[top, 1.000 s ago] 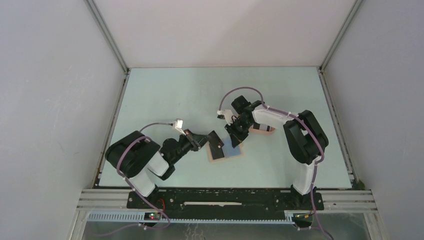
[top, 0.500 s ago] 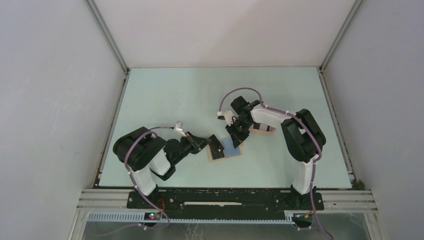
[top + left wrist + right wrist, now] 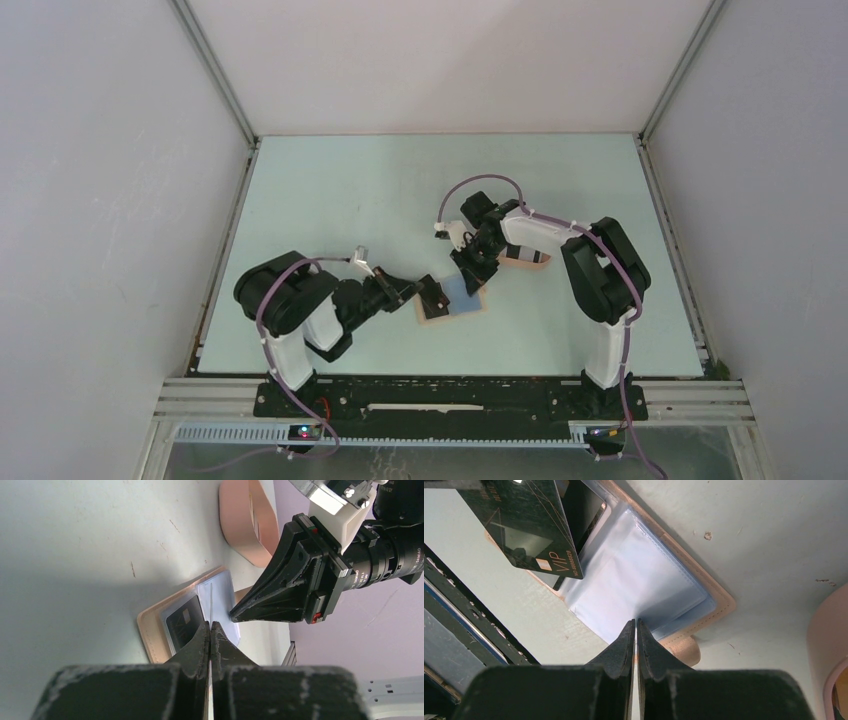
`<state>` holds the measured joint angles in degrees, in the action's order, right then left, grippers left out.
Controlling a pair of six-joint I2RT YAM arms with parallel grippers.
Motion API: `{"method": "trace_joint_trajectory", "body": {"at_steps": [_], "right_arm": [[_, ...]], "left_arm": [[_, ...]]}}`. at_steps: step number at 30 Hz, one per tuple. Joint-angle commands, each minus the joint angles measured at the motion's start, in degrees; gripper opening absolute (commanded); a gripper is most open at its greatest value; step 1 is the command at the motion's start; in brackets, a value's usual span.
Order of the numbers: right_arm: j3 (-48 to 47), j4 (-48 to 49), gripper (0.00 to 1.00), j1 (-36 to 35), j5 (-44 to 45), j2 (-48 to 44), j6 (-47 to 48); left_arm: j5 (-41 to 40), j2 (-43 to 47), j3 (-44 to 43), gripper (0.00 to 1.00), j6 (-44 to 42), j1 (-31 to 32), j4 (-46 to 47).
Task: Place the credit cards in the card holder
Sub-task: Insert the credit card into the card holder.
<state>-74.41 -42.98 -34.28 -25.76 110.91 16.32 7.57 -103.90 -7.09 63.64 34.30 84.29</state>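
The tan card holder (image 3: 436, 313) lies open on the table, its clear blue-tinted sleeves (image 3: 639, 575) fanned out. One black credit card (image 3: 183, 624) sits in a sleeve. My left gripper (image 3: 210, 624) is shut on another black credit card (image 3: 521, 522) marked VIP. That card hangs tilted over the holder's left half and shows edge-on in the left wrist view. My right gripper (image 3: 634, 621) is shut on a clear sleeve at the holder's right edge, near the tan snap tab (image 3: 684, 650). From above, both grippers (image 3: 428, 292) (image 3: 470, 272) meet over the holder.
A peach-pink oval tray (image 3: 526, 258) sits just right of the holder, under my right arm; it also shows as the tray (image 3: 247, 525) in the left wrist view. Grey walls close in the table on three sides.
My left arm has swung its elbow rightward and lower, and the held card has tipped a little closer to the holder. My right gripper has kept its place on the sleeve.
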Motion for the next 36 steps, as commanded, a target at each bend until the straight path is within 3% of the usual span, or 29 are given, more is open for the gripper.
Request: {"method": "trace_joint_trajectory", "body": {"at_steps": [1, 36], "right_arm": [[-1.78, -0.69, 0.1, -0.35, 0.62, 0.66, -0.42], [-2.4, -1.69, 0.1, -0.7, 0.09, 1.07, -0.02]], "left_arm": [[-1.46, -0.9, -1.11, 0.0, 1.28, 0.77, 0.71], [-1.95, -3.19, -4.45, 0.0, 5.55, 3.46, -4.14]]}}
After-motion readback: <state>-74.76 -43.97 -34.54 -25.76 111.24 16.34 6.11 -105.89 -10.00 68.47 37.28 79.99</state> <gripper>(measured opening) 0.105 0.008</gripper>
